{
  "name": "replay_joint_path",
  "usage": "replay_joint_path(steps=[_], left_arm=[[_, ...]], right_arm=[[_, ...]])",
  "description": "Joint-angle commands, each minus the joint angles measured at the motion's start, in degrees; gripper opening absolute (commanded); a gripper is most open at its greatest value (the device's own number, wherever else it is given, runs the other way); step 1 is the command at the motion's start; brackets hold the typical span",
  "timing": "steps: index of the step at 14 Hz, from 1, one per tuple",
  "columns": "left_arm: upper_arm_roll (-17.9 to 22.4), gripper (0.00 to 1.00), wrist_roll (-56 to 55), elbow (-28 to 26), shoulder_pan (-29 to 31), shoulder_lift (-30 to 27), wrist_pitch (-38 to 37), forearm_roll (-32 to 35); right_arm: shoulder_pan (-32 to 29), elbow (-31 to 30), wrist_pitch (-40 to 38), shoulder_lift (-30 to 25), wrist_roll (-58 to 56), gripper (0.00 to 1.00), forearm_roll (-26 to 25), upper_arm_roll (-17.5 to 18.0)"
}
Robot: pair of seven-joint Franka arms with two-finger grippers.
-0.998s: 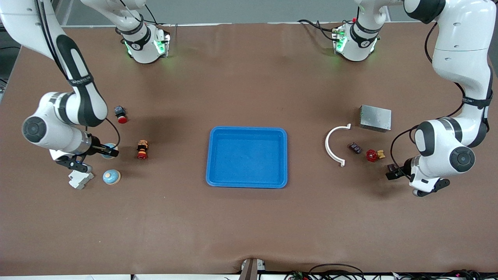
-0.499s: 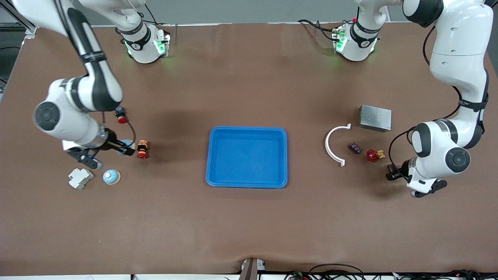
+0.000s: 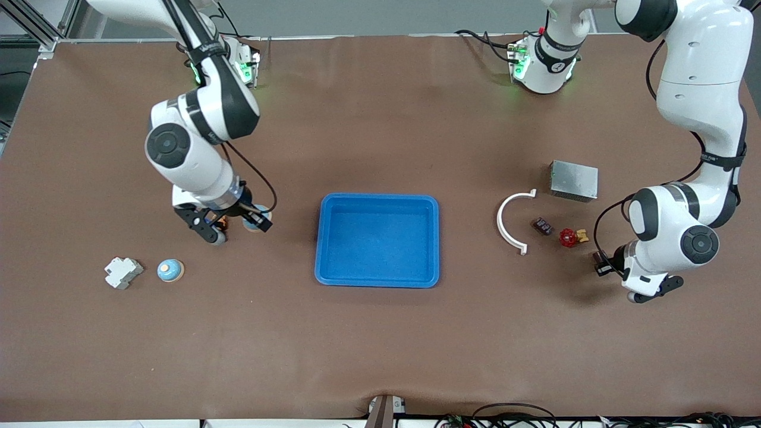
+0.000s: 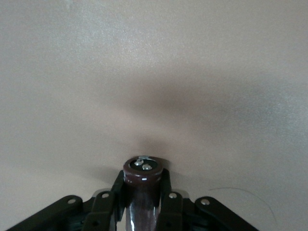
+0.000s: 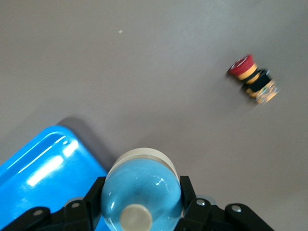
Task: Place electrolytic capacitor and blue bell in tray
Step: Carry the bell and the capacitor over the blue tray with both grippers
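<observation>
— What's lying about on the brown table (image 3: pixel 380 345)?
— White breaker (image 3: pixel 123 272) beside a second bell (image 3: pixel 170 270); white arc (image 3: pixel 510 221), grey box (image 3: pixel 574 180), red valve (image 3: pixel 569 238).
— And the grippers?
— Right gripper (image 3: pixel 252 221) is gripping the blue bell (image 5: pixel 142 192), at nine o'clock from the tray (image 3: pixel 377 280). Left gripper (image 3: pixel 603 263) is clamping the electrolytic capacitor (image 4: pixel 142 185), at three o'clock.

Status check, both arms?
Right gripper shut on blue bell, beside tray. Left gripper shut on capacitor, left arm's end. Nothing between bell and tray.
</observation>
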Motion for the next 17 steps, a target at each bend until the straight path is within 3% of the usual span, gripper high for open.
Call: replay_joint_path(steps=[1,4,9,13,17], left_arm=[[0.1,0.07,-1.4,0.6,-0.1,-0.2,-0.2,0.2],[0.0,0.07,-3.5,1.4,-1.4,-4.7,-7.3,0.2],[-0.1,0.07,-20.7,15.1,-9.5,-6.5,-26.2,0.1],[-1.8,0.07,-35.0,16.0,-17.0,-6.5,-27.2,-2.2],[-4.1,0.07,-49.4,17.4,-22.9,-6.5,-26.4,-4.2]], right_arm=[[3.8,1.6,2.1,1.7,6.4,0.0,-0.1,-0.7],[7.7,1.7,4.6,3.9,13.6,0.0,-0.7,-0.8],[12.8,2.9,5.8,6.6,23.6,0.0,-1.1,-1.0],[15.4,8.9,6.4,14.1,34.1,0.0,-6.0,-0.9],[16.5,14.9,6.7,21.5,37.7,0.0,-6.4,-0.9]])
